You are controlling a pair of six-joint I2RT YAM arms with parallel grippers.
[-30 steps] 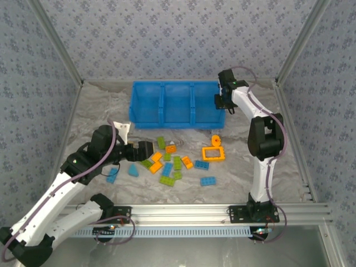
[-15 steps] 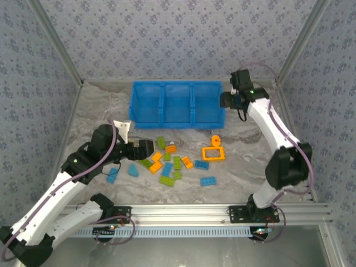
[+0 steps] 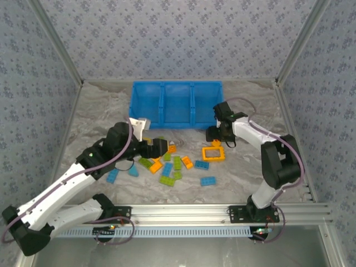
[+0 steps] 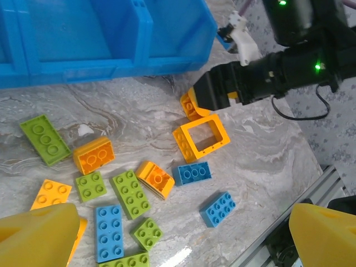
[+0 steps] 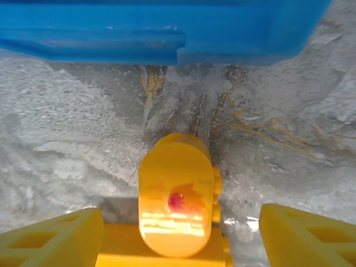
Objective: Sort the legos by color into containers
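The orange brick [image 5: 177, 194] at lower centre is judged light, rigid, slick, best pinched across its sides; both jaws are spread wide.

A lab cell is suggested by patterned panels [image 3: 178, 39] around the table [image 3: 100, 111] and an aluminium rail [image 3: 183, 211] at its near edge.

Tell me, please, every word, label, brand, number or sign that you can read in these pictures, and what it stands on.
None: no text can be read. The blue bin is plain; any marks on the studs of the legos are too small to tell; the right arm shows green lights, no lettering.
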